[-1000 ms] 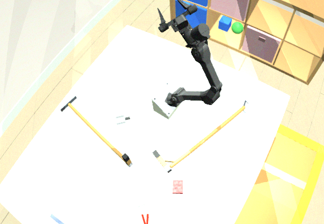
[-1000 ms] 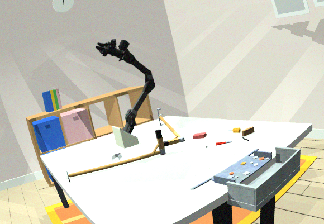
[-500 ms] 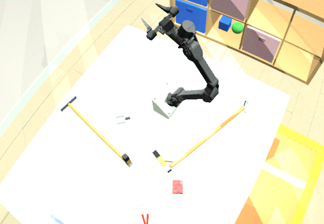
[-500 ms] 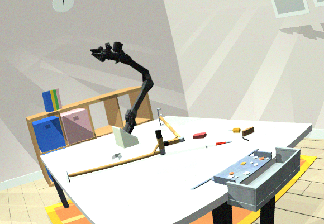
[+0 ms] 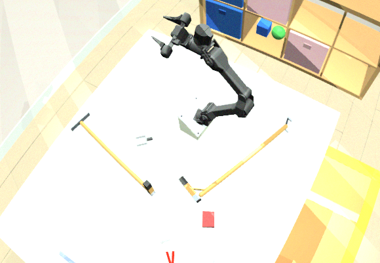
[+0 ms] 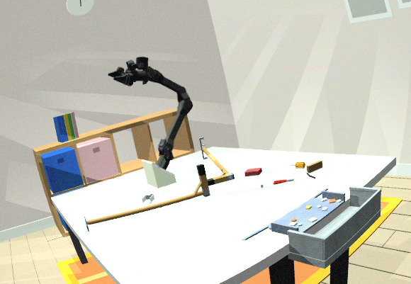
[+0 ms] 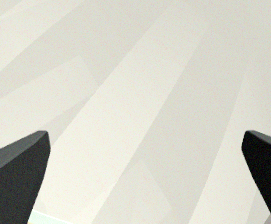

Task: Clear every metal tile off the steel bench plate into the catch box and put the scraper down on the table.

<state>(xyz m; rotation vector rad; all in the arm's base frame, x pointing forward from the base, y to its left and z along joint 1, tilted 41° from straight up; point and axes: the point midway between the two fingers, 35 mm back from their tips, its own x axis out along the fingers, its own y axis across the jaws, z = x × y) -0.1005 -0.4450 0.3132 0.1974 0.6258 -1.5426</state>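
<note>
My gripper (image 5: 158, 27) (image 6: 113, 75) (image 7: 146, 133) is open and empty, raised high above the back of the table and pointing at the wall. The long scraper (image 5: 111, 154) (image 6: 142, 209), a yellow pole with a dark T-shaped blade, lies flat on the white table, far below and apart from the gripper. The steel bench plate (image 6: 301, 213) sits at the table's edge and carries several small tiles, among them an orange one (image 6: 331, 200) and a yellow one (image 6: 308, 207). The grey catch box (image 6: 329, 239) stands against the plate.
A second long pole with a hooked end (image 5: 242, 161) (image 6: 214, 159) lies by the scraper's grip. A red block (image 5: 208, 219) (image 6: 253, 171), a small bracket (image 5: 142, 140) (image 6: 148, 198), a pair of red-handled pliers (image 6: 283, 180) and a wooden block (image 6: 314, 166) lie about. A shelf (image 5: 295, 26) stands behind the table.
</note>
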